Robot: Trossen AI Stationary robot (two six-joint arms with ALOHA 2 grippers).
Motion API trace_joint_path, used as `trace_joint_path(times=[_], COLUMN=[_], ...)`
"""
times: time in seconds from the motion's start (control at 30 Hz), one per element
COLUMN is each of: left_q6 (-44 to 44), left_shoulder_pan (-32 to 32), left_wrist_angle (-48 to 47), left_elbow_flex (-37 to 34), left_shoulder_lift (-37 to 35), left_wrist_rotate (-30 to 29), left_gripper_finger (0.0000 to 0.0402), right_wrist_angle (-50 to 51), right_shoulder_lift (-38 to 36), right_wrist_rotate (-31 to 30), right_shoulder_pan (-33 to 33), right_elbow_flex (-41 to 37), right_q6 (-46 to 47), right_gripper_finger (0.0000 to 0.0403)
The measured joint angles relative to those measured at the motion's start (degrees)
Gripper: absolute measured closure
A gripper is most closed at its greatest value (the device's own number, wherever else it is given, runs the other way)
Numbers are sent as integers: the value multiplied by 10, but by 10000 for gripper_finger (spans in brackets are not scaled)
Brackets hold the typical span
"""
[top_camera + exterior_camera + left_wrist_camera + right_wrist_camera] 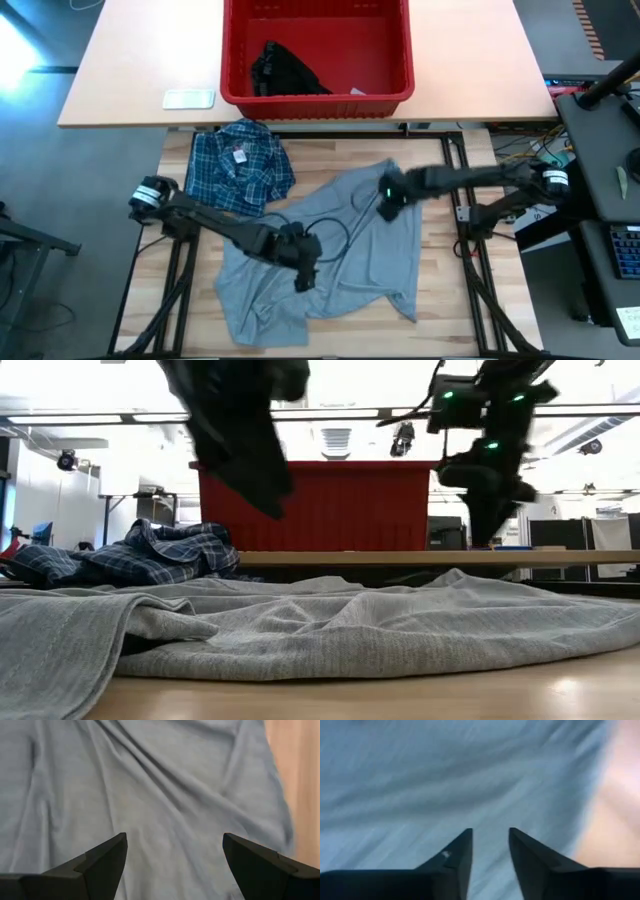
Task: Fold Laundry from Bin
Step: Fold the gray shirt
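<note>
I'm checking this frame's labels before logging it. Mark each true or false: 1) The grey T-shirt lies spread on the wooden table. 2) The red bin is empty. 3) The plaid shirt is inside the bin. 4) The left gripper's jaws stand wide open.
1) True: the light grey T-shirt lies spread on the wooden table.
2) False: the red plastic bin holds a small black garment.
3) False: the blue-and-white plaid shirt lies bunched on the table, beside the bin.
4) True: the left gripper is open above the T-shirt.

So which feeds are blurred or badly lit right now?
Right wrist view: motion-smeared grey T-shirt. Left wrist view: slightly soft, folds readable. Low view: bright ceiling lights silhouette both arms. High view: sharp, evenly lit, the red bin clear.
</note>
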State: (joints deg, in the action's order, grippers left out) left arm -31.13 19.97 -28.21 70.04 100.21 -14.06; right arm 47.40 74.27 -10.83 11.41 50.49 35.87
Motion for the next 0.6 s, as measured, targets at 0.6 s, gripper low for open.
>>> trace_joint_path(times=[0.6], left_q6=[-102], left_shoulder_pan=[83], left_wrist_angle=[205], left_elbow_flex=[93], left_shoulder_lift=[205], left_wrist_rotate=[30], left_gripper_finger=[91], right_wrist_angle=[-48], right_shoulder_lift=[124], right_wrist_rotate=[31], right_shoulder_pan=[-477], right_elbow_flex=[-31], right_q6=[462], right_gripper_finger=[237])
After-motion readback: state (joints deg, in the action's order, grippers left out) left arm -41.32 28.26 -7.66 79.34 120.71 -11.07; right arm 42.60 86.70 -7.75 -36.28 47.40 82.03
